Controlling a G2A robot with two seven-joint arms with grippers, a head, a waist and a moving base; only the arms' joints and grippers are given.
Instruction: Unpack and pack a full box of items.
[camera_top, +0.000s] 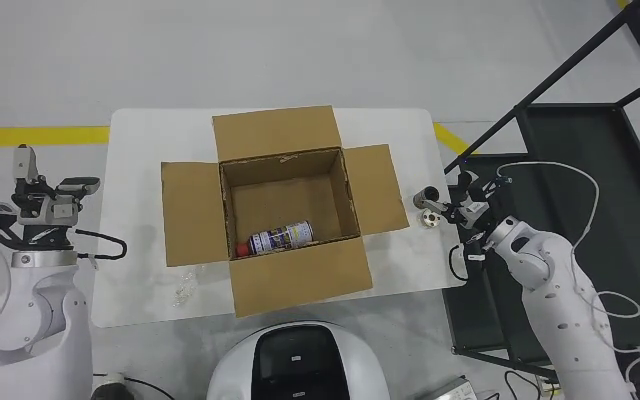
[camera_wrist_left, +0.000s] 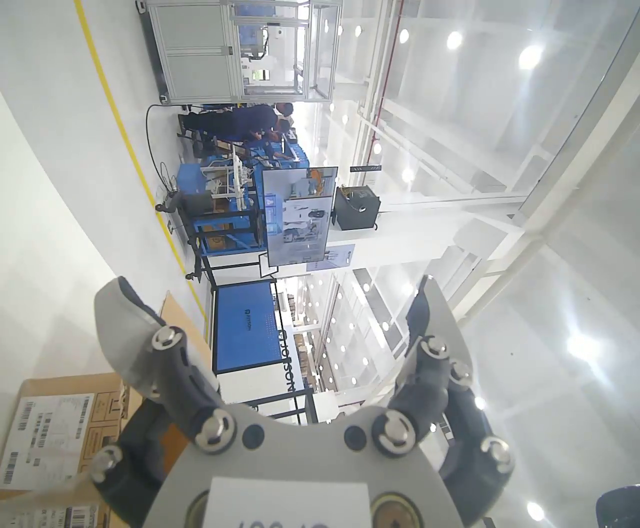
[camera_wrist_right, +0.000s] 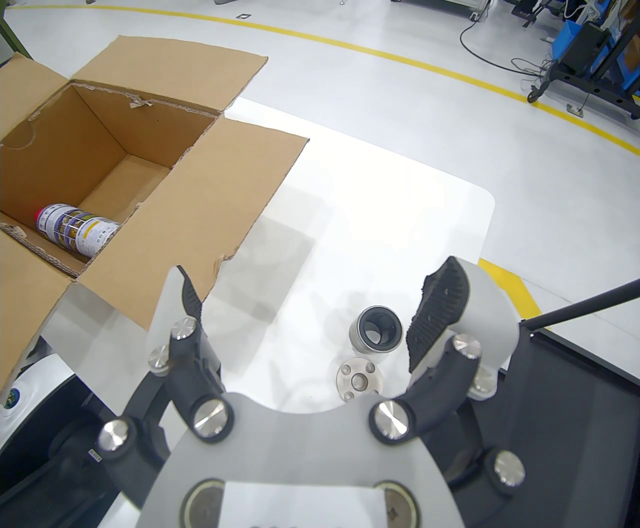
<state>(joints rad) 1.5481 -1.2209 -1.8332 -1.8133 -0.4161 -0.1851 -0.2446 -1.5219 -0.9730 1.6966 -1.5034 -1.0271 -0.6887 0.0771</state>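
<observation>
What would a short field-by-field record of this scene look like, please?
box: cardboard box, open, four flaps out, on the white table
in box: one spray can, lying on its side
beside box: metal sleeve and flanged disc, on the table
right hand: open, empty, close by the two metal parts
left hand: open, empty, off the table's edge, away from the box

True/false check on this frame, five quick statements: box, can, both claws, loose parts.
1. The box has its flaps open. True.
2. The spray can stands upright in the box. False: it lies on its side.
3. The right claw grips the metal sleeve. False: the claw is open and the sleeve sits on the table.
4. A metal disc lies beside the sleeve. True.
5. The left claw is open and empty. True.
</observation>
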